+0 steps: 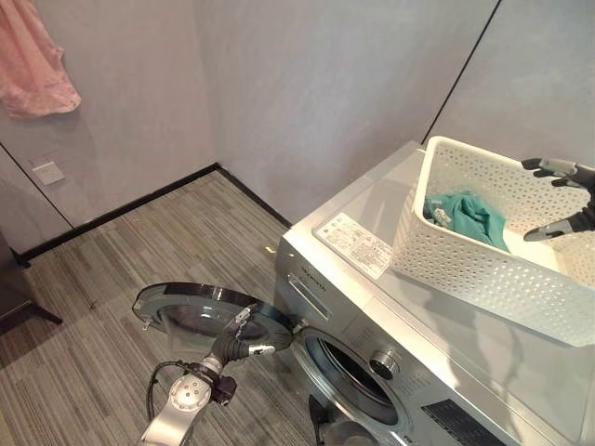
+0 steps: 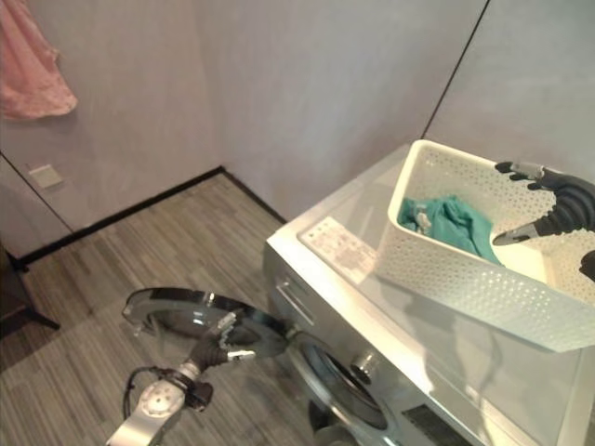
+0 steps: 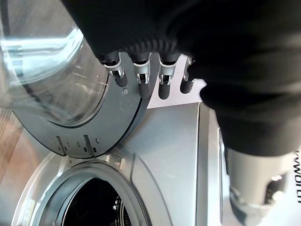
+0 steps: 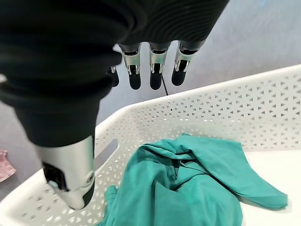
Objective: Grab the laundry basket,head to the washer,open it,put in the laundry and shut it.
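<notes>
A white perforated laundry basket (image 1: 483,251) sits on top of a silver front-loading washer (image 1: 372,307), at the right side of the head view. Inside it, toward its upper-left end, lies a crumpled teal garment (image 1: 469,216).

The robot's right hand (image 1: 564,200) hangs at the right edge of the frame, over the far right part of the basket, with its thumb and dark-tipped fingers spread apart and holding nothing. The teal garment lies just to the left of this hand and a little below it, inside the basket walls. In the right wrist view the cloth spreads out beneath the fingertips (image 4: 156,75), not yet touched. Judging from this, the right hand is by far the nearer one, and the coming move is probably a short reach down and leftward into the basket to gather the cloth.

The washer's round glass door (image 1: 200,311) is swung fully open at the lower left of the frame, leaving the dark drum opening (image 1: 353,376) exposed at the bottom centre. The left hand (image 1: 244,346) hovers near the door's rim with relaxed fingers, not gripping it. The drum lies down and left of the basket, well apart from the garment.

A pink cloth (image 1: 33,60) hangs on the wall at the upper left.
</notes>
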{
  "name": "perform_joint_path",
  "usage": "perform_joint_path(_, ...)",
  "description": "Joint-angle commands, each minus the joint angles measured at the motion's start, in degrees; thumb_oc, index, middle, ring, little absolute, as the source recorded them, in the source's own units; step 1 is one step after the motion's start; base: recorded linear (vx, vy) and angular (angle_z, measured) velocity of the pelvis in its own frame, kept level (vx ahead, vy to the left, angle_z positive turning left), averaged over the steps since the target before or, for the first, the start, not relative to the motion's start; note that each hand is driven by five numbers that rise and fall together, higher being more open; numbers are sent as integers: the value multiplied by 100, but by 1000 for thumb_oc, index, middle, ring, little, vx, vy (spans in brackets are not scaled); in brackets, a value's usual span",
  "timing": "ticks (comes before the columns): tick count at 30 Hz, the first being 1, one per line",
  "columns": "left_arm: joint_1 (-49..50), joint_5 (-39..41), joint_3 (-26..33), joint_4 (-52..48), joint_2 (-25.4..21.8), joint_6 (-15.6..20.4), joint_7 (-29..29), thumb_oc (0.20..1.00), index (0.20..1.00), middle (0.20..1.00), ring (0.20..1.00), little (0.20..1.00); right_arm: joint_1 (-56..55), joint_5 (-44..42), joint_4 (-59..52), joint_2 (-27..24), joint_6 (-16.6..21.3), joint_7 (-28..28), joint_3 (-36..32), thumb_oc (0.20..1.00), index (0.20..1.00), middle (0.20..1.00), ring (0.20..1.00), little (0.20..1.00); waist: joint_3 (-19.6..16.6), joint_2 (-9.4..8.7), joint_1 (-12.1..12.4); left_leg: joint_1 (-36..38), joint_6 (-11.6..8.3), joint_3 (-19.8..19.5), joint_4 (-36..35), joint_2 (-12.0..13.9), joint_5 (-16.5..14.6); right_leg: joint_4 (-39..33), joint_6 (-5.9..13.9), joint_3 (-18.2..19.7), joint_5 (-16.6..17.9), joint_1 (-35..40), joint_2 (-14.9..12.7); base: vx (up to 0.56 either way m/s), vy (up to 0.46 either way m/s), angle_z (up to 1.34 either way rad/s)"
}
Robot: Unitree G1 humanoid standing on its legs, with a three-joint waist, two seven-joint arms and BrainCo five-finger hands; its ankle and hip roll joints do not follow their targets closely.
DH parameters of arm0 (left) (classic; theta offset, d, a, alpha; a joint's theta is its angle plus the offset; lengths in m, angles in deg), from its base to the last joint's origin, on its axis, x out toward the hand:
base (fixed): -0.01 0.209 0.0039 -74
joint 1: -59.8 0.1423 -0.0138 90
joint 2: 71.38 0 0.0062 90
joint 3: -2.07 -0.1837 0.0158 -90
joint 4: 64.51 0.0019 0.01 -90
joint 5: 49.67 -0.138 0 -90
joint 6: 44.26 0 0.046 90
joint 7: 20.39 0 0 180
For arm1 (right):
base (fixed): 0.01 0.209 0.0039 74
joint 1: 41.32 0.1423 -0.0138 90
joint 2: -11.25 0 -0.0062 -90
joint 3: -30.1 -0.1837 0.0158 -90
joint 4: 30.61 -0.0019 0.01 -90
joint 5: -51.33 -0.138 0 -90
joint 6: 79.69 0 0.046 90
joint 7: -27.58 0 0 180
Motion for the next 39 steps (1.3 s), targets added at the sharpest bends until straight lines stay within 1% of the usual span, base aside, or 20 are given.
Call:
perform_joint_path(1, -253, 262, -68, -312, -220, 291, 116, 1000, 1000, 1000, 1000, 1000, 972, 38, 703, -67, -23, 54, 361, 1000, 1000, 1000, 1000, 1000, 150, -166, 263, 62, -45, -363, 281, 655, 29, 189, 543, 14, -119, -488, -640, -9, -39, 4)
perform_joint_path(2, -242, 299, -63, -301, -224, 296, 129, 1000, 1000, 1000, 1000, 1000, 1358, 84, 847, -46, -12, 63, 733, 1000, 1000, 1000, 1000, 1000, 156, -163, 259, 7, -66, -397, 289, 676, 72, 186, 535, -13, -129, -505, -635, -4, -52, 7)
perform_joint_path(3, -230, 320, -56, -301, -226, 295, 133, 1000, 1000, 1000, 1000, 1000, 1567, 121, 916, -32, -22, 61, 950, 1000, 1000, 1000, 1000, 1000, 155, -158, 248, -24, -77, -417, 288, 692, 89, 188, 528, -35, -136, -512, -633, 4, -32, 10)
perform_joint_path(4, -224, 321, -46, -301, -225, 295, 133, 1000, 1000, 1000, 1000, 1000, 1655, 122, 930, -29, -20, 62, 1037, 1000, 1000, 1000, 1000, 1000, 149, -157, 233, -29, -78, -421, 289, 694, 90, 188, 527, -39, -136, -515, -632, 20, -53, 13)
perform_joint_path(7, -229, 397, -67, -298, -217, 265, 151, 1000, 1000, 1000, 1000, 1000, 2200, 301, 1137, -6, -59, 19, 1630, 1000, 1000, 1000, 1000, 1000, 207, -140, 287, -156, -140, -494, 259, 787, 249, 224, 486, -123, -200, -560, -596, 25, -59, 14)
perform_joint_path(10, -211, 418, -35, -312, -209, 259, 152, 1000, 1000, 1000, 1000, 1000, 2453, 317, 1173, 7, -55, 32, 1891, 1000, 1000, 1000, 1000, 1000, 210, -127, 255, -201, -150, -526, 255, 808, 278, 245, 472, -145, -219, -585, -580, -3, -33, 11)
perform_joint_path(14, -238, 507, -80, -363, -235, 254, 169, 1000, 1000, 1000, 1000, 1000, 2592, 550, 1269, 46, -50, -51, 2252, 1000, 1000, 1000, 1000, 1000, 348, -84, 335, -428, -243, -630, 205, 959, 542, 285, 421, -257, -283, -706, -498, 1, -74, 4)
perform_joint_path(15, -234, 507, -74, -364, -233, 254, 169, 1000, 1000, 1000, 1000, 1000, 2639, 550, 1277, 47, -49, -51, 2297, 1000, 1000, 1000, 1000, 1000, 341, -79, 323, -438, -246, -637, 204, 964, 546, 286, 419, -264, -283, -712, -495, -5, -55, 15)
perform_joint_path(20, -288, 512, -58, -372, -270, 248, 123, 1000, 1000, 1000, 1000, 1000, 2634, 807, 1117, 143, -82, -175, 2656, 1000, 1000, 1000, 1000, 1000, 573, -39, 392, -692, -295, -722, 169, 1081, 752, 372, 376, -320, -348, -926, -428, -19, -47, 6)
perform_joint_path(21, -288, 511, -58, -371, -270, 249, 123, 1000, 1000, 1000, 1000, 1000, 2640, 810, 1119, 145, -82, -176, 2661, 1000, 1000, 1000, 1000, 1000, 569, -38, 389, -700, -296, -726, 170, 1083, 754, 378, 374, -322, -351, -934, -427, -41, -54, 1)
perform_joint_path(25, -392, 493, -33, -361, -280, 259, 28, 1000, 1000, 1000, 1000, 1000, 2507, 1086, 1028, 416, -128, -172, 2871, 1000, 1000, 1000, 1000, 1000, 792, -9, 460, -912, -313, -803, 178, 1145, 860, 503, 332, -353, -388, -1157, -392, -24, -31, 4)
perform_joint_path(26, -393, 494, -32, -361, -284, 259, 27, 1000, 1000, 1000, 1000, 1000, 2516, 1090, 1034, 422, -125, -171, 2878, 1000, 1000, 1000, 1000, 1000, 790, -10, 458, -920, -314, -807, 181, 1148, 861, 508, 330, -355, -390, -1164, -391, -41, -43, 3)
perform_joint_path(27, -429, 473, -27, -347, -291, 261, -39, 1000, 1000, 1000, 1000, 1000, 2538, 1216, 1082, 562, -132, -132, 2950, 1000, 1000, 1000, 1000, 1000, 880, 3, 503, -996, -314, -842, 179, 1165, 902, 531, 318, -355, -386, -1255, -379, 0, 0, 0)
perform_joint_path(28, -430, 473, -20, -344, -294, 263, -42, 1000, 1000, 1000, 1000, 1000, 2592, 1221, 1101, 575, -127, -130, 3000, 1000, 1000, 1000, 1000, 1000, 868, 0, 493, -1016, -316, -846, 186, 1169, 904, 542, 315, -356, -389, -1276, -377, -51, -50, 2)
perform_joint_path(29, -462, 489, -10, -315, -261, 271, -100, 1000, 1000, 1000, 1000, 1000, 2626, 1295, 1192, 774, -132, -83, 3090, 1000, 1000, 1000, 1000, 1000, 970, 26, 545, -1119, -312, -883, 181, 1164, 938, 558, 307, -365, -381, -1369, -375, -40, -35, 3)
perform_joint_path(32, -488, 496, 3, -294, -251, 280, -159, 1000, 1000, 1000, 1000, 1000, 2762, 1379, 1283, 941, -136, -32, 3268, 1000, 1000, 1000, 1000, 1000, 1024, 51, 569, -1219, -317, -914, 177, 1173, 982, 585, 297, -377, -375, -1475, -378, -21, -24, 2)
perform_joint_path(34, -529, 508, -14, -267, -210, 267, -210, 1000, 1000, 1000, 1000, 1000, 2817, 1554, 1325, 1190, -166, -8, 3452, 1000, 1000, 1000, 1000, 1000, 1134, 97, 603, -1351, -322, -945, 159, 1180, 1028, 639, 283, -383, -378, -1623, -383, -36, -30, 4)
perform_joint_path(36, -571, 493, -51, -236, -195, 267, -247, 1000, 1000, 1000, 1000, 1000, 2863, 1688, 1350, 1405, -182, -38, 3671, 1000, 1000, 1000, 1000, 1000, 1222, 138, 649, -1431, -318, -970, 157, 1178, 1040, 683, 276, -383, -384, -1712, -390, -30, -30, 5)
perform_joint_path(37, -567, 492, -41, -234, -194, 268, -249, 1000, 1000, 1000, 1000, 1000, 2910, 1690, 1369, 1416, -178, -37, 3717, 1000, 1000, 1000, 1000, 1000, 1213, 136, 635, -1443, -319, -973, 161, 1179, 1039, 690, 275, -383, -388, -1724, -391, 0, 0, 0)
perform_joint_path(39, -607, 444, -62, -242, -217, 262, -248, 1000, 1000, 1000, 1000, 1000, 2932, 1844, 1298, 1569, -246, -242, 4038, 1000, 1000, 1000, 1000, 1000, 1298, 190, 678, -1538, -317, -1027, 151, 1175, 1081, 729, 262, -391, -391, -1814, -396, -13, -11, 3)
